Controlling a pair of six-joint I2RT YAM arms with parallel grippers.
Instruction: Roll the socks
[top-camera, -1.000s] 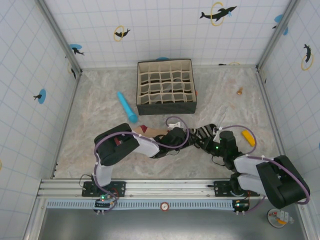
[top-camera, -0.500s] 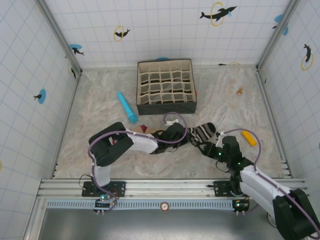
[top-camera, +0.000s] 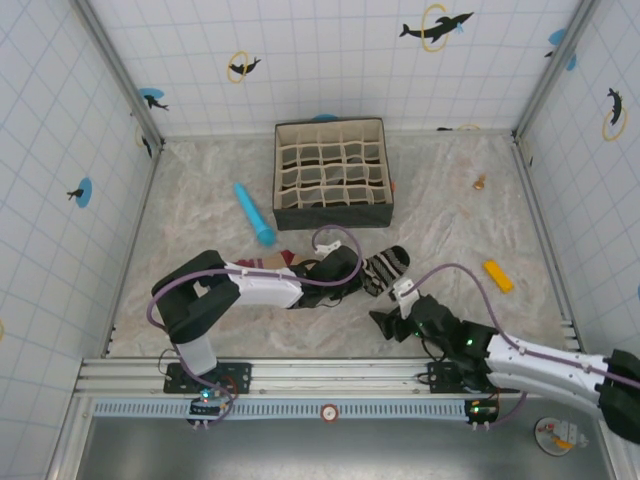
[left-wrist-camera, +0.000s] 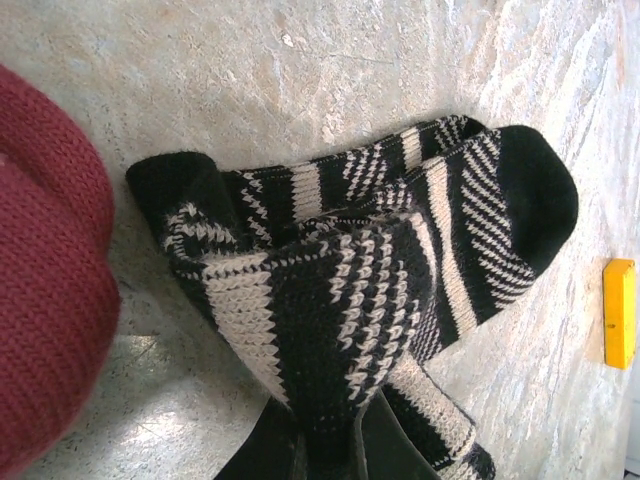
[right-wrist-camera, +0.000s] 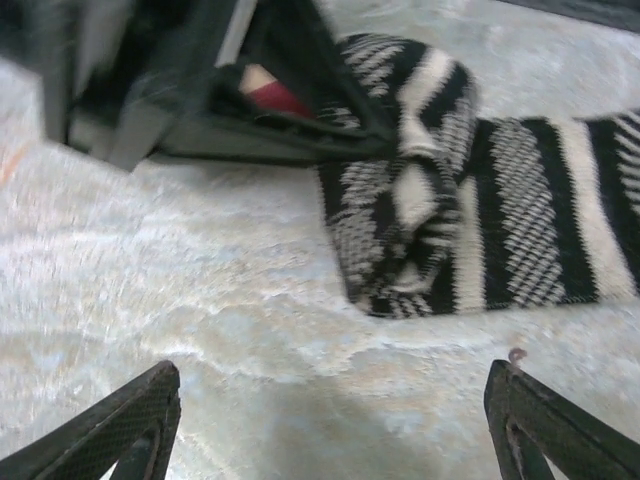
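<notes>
The black-and-white striped sock (top-camera: 386, 268) lies partly folded over itself at the table's middle. My left gripper (top-camera: 352, 278) is shut on its bunched fold (left-wrist-camera: 340, 320), and the fingers (left-wrist-camera: 385, 450) pinch the fabric from both sides. The peach sock (top-camera: 268, 262) with its maroon part (left-wrist-camera: 45, 270) lies just to the left, largely under the left arm. My right gripper (top-camera: 383, 322) stands open a short way nearer than the striped sock (right-wrist-camera: 450, 240), with bare table between its fingertips (right-wrist-camera: 120, 430).
A divided fabric organiser box (top-camera: 330, 205) stands at the back centre. A blue cylinder (top-camera: 254, 213) lies to its left. A yellow block (top-camera: 497, 275) lies to the right of the socks, and a small orange object (top-camera: 480, 182) sits far right. Tiled walls enclose the table.
My right gripper has opened, let go of the striped sock and drawn back toward the near edge. My left gripper has shut on the sock's fold and shifted a little left.
</notes>
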